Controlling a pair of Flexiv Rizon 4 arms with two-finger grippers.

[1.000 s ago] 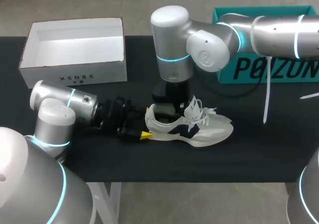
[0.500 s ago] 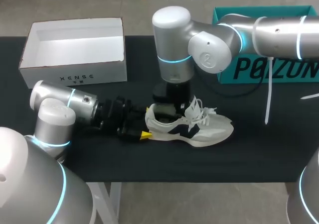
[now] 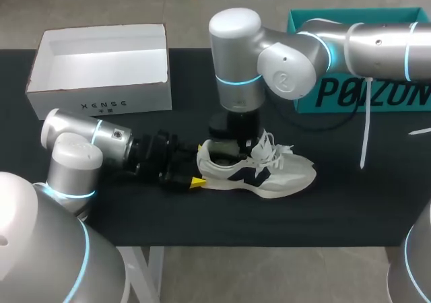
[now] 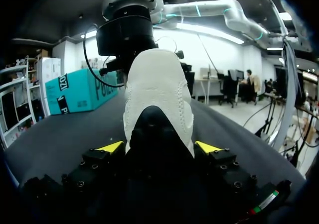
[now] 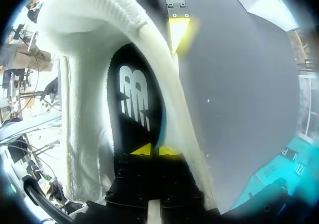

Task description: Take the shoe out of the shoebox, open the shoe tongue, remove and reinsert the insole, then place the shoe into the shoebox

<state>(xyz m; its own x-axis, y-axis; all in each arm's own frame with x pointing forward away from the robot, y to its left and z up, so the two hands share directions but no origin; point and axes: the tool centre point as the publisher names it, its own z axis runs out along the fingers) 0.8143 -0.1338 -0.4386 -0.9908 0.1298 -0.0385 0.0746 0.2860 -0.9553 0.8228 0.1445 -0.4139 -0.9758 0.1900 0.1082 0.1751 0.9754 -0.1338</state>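
Observation:
A cream shoe (image 3: 276,172) with navy patches lies on its sole mid-table, toe to the right. My left gripper (image 3: 200,165) lies low at the heel, one finger on each side of it; in the left wrist view the heel (image 4: 159,94) sits between both yellow tips and touches them. From above, my right gripper (image 3: 229,149) reaches down into the shoe's opening. In the right wrist view its yellow tips (image 5: 152,150) are pressed together on the black insole (image 5: 134,99), at the insole's teal edge. The white shoebox (image 3: 101,104) stands open at the back left.
A teal box (image 3: 363,94) stands at the back right behind my right arm (image 3: 283,67). A pale strap (image 3: 364,135) hangs from that arm, its end in the air above the black table (image 3: 350,202).
My right gripper's fingers have closed a little further inside the shoe, and its arm has shifted slightly to the right. The left arm and the shoe have barely moved.

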